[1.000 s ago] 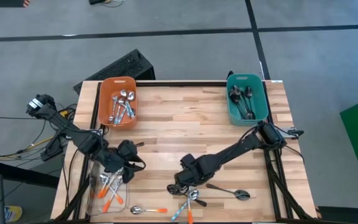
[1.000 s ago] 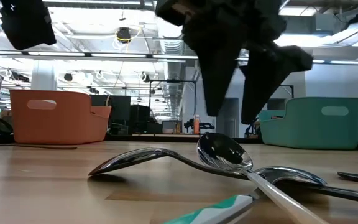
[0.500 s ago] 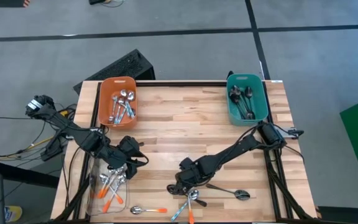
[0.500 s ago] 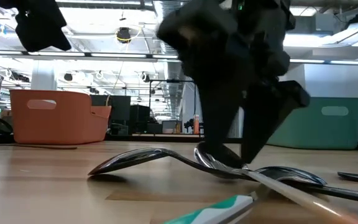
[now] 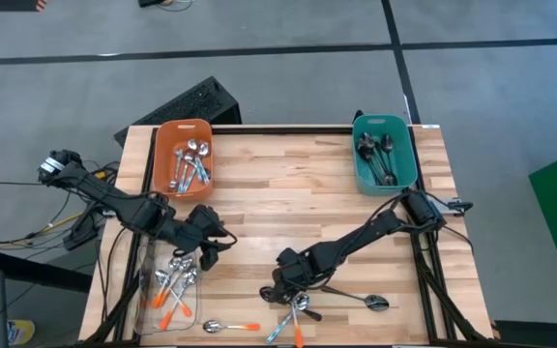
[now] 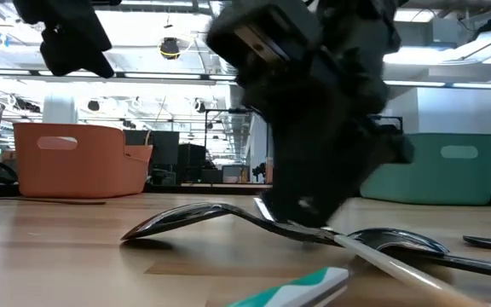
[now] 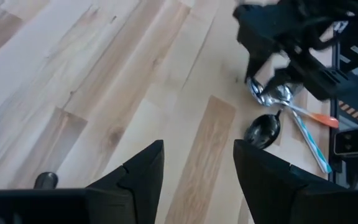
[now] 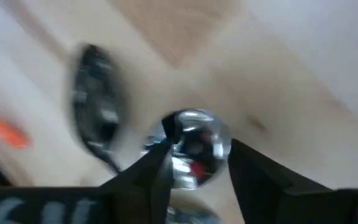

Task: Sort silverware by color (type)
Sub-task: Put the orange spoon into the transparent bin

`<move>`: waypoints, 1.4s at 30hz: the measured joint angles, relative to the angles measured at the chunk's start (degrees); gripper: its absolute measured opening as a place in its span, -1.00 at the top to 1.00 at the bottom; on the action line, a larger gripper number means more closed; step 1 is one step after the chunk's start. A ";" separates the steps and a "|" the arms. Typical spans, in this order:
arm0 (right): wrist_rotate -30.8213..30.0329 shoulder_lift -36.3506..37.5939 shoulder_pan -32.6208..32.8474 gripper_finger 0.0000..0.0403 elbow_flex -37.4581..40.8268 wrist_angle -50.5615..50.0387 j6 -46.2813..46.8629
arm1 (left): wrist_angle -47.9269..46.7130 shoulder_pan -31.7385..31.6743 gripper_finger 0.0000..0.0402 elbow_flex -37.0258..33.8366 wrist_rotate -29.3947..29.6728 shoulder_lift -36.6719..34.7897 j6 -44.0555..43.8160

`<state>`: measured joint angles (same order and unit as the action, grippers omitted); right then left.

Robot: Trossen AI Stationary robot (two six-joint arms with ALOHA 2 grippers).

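Note:
My right gripper (image 5: 288, 287) is down at a heap of spoons (image 5: 298, 307) near the table's near edge, closing on a shiny silver spoon's bowl (image 8: 197, 142). The heap also holds a light-blue-handled spoon (image 6: 301, 286) and an orange-handled one. A dark spoon (image 5: 361, 299) lies to its right, and another orange-handled spoon (image 5: 228, 327) to its left. My left gripper (image 7: 197, 163) is open above bare wood (image 5: 212, 243), beside a clear tray (image 5: 153, 307) of orange-handled spoons. An orange bin (image 5: 184, 157) holds silver spoons and a teal bin (image 5: 385, 153) holds dark ones. My right gripper is closing its two fingers about the silver spoon's bowl (image 8: 194, 127), one on each side. It comes from above, pointing down. The spoon's other end (image 6: 164, 223) rests on the table, and the bowl lies on the heap.
The two bins stand at the far corners, with bare wood (image 5: 288, 203) between them. The clear tray sits at the near left edge. Black frame rails run along both sides of the table (image 5: 431, 280).
My right gripper has come down onto the heap and is closing its fingers around the silver spoon's raised bowl, which now sits lower. My left gripper has moved away from the clear tray, toward the table's far edge and a little right.

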<state>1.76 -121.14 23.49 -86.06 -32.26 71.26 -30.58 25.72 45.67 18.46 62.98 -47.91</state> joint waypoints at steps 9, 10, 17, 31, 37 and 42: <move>0.76 -0.09 -0.54 0.52 -0.07 6.07 -2.94 | 0.02 -0.83 0.10 0.00 -0.13 0.00 0.21; 0.79 -0.09 -0.77 0.56 -0.07 6.00 -3.54 | 0.02 -0.83 0.10 0.00 -0.15 0.00 0.21; 0.07 -0.05 -2.84 0.94 -0.13 5.72 -5.80 | -0.07 -0.83 0.10 0.00 -0.15 0.00 0.19; -13.72 12.32 -9.25 0.97 -0.11 2.43 -14.17 | -1.86 -0.81 0.10 0.00 0.80 0.00 -3.56; -15.80 19.69 -14.58 0.97 -0.15 5.98 -25.04 | 5.40 -1.49 0.10 0.00 5.59 0.00 -2.76; -15.52 22.99 -18.35 0.97 -0.19 13.27 -34.45 | 17.06 -4.33 0.10 0.07 6.42 -0.02 2.05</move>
<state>-13.76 -98.15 5.13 -86.25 -18.99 36.82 -13.52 21.38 45.74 24.88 62.96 -45.86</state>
